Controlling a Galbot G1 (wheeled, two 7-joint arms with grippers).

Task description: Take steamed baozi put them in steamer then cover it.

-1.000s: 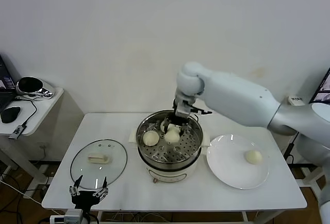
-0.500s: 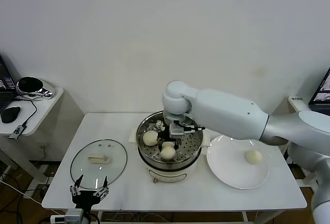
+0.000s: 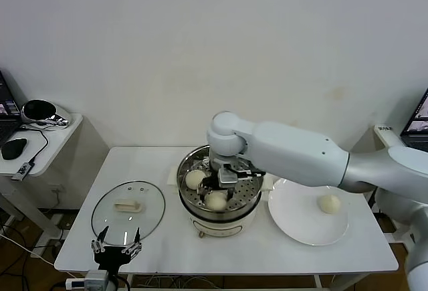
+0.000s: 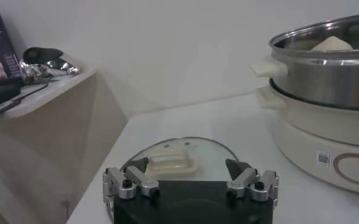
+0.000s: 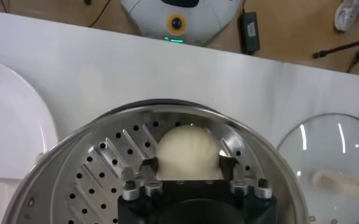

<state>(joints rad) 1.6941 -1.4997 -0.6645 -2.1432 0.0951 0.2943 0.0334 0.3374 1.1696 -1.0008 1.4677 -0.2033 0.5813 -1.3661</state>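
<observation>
The steamer (image 3: pixel 249 204) stands mid-table, its perforated tray (image 5: pixel 100 176) showing. My right gripper (image 3: pixel 221 190) reaches into it, open, fingers on either side of a baozi (image 3: pixel 216 201) (image 5: pixel 188 151) that rests on the tray's near part. Another baozi (image 3: pixel 194 179) lies at the steamer's left. One baozi (image 3: pixel 328 203) sits on the white plate (image 3: pixel 301 227) to the right. The glass cover (image 3: pixel 128 207) (image 4: pixel 173 159) lies flat left of the steamer (image 4: pixel 325 79). My left gripper (image 3: pixel 115 249) (image 4: pixel 189 173) waits open at the table's front edge, just before the cover.
A low side table (image 3: pixel 47 144) at far left carries a mouse, a laptop and a shiny object. The right wrist view shows cables and a round white device (image 5: pixel 176 15) on the floor beyond the table's edge.
My right gripper carried the baozi from the steamer's far side down to the near part of the tray, then its fingers spread apart. The left arm has not moved.
</observation>
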